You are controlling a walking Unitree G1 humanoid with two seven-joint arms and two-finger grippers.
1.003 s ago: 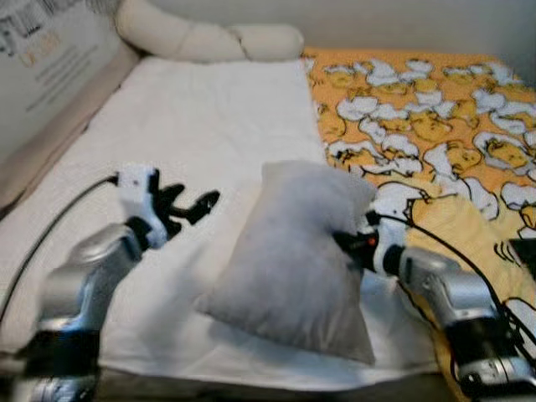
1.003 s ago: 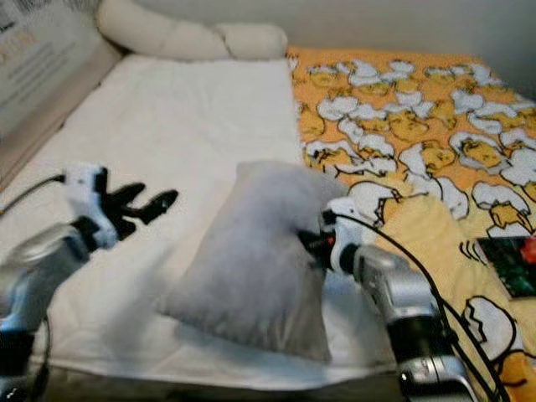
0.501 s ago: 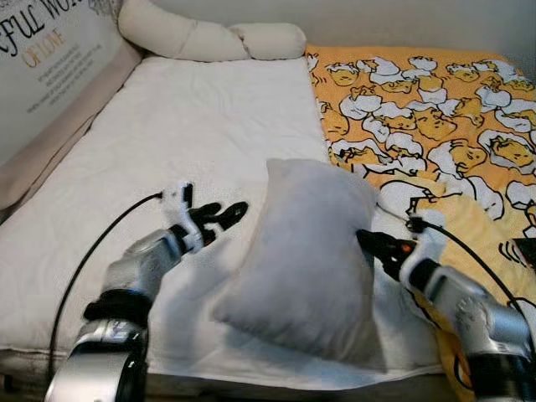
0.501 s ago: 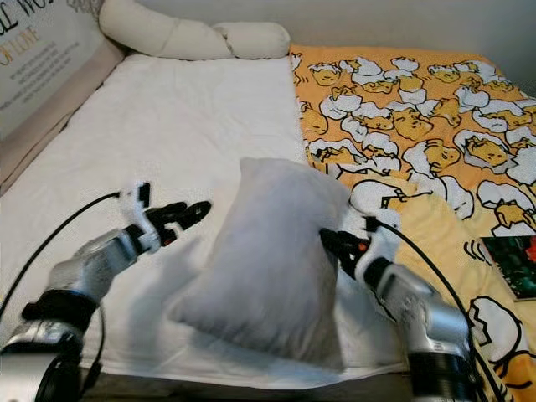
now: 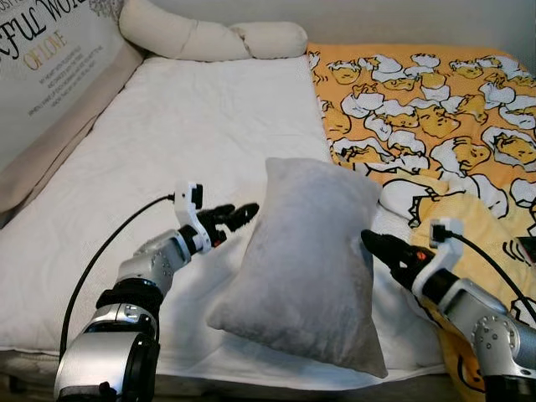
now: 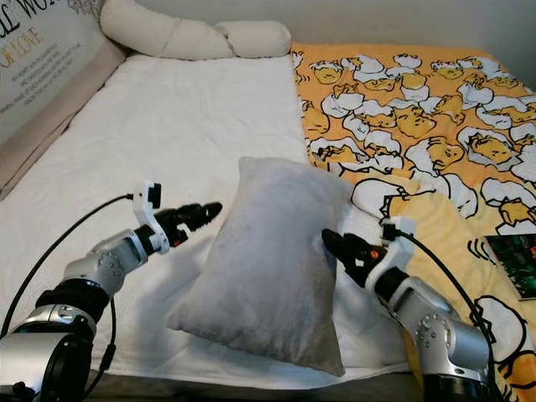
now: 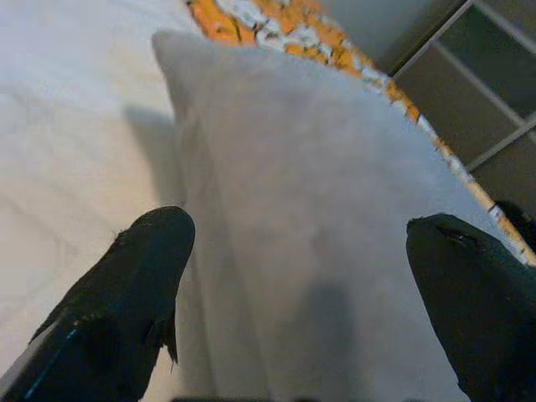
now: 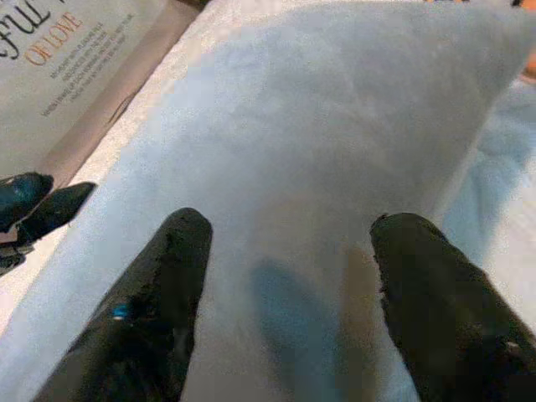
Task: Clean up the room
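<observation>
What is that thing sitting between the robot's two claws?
A grey pillow lies on the white sheet, between the left claw and the right claw. Both eye views show it; both claws are open.

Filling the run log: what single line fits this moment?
left hand: open, beside grey plush pillow | right hand: open, at pillow's other side | pillow: on white quilted bedsheet

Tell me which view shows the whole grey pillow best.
The left eye view: the grey pillow appears complete, between the left pincer and right pincer. The right eye view matches; wrist views give close partial surfaces.
</observation>
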